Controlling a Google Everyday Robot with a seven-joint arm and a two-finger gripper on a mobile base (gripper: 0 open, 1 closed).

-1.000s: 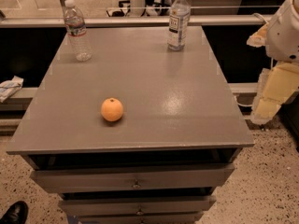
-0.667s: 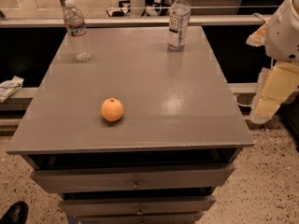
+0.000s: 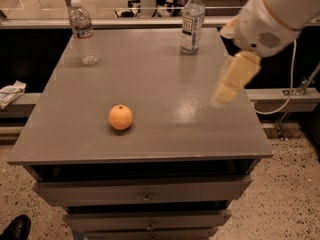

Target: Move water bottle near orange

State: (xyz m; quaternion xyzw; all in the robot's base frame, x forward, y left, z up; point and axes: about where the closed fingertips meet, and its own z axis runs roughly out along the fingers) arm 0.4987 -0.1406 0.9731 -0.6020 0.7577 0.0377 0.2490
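The water bottle [image 3: 82, 31], clear and ribbed with a white cap and a narrow reddish label band, stands upright at the back left of the grey table top [image 3: 165, 134]. The orange [image 3: 121, 117] lies near the front, left of centre, far from the bottle. My gripper [image 3: 220, 100] hangs from the white arm [image 3: 272, 21] over the right part of the table, pointing down and left. It is well to the right of the orange and far from the water bottle, and it holds nothing that I can see.
A second clear bottle [image 3: 192, 21] with a tall white-and-dark label stands at the back, right of centre, close to the arm. The table is a cabinet with drawers [image 3: 145, 191] below. A white packet [image 3: 10, 93] lies on a ledge at the left. A cable [image 3: 285, 96] hangs at the right.
The arm and gripper have moved left, from beyond the table's right edge to over its right part. The bottles and the orange have not moved.
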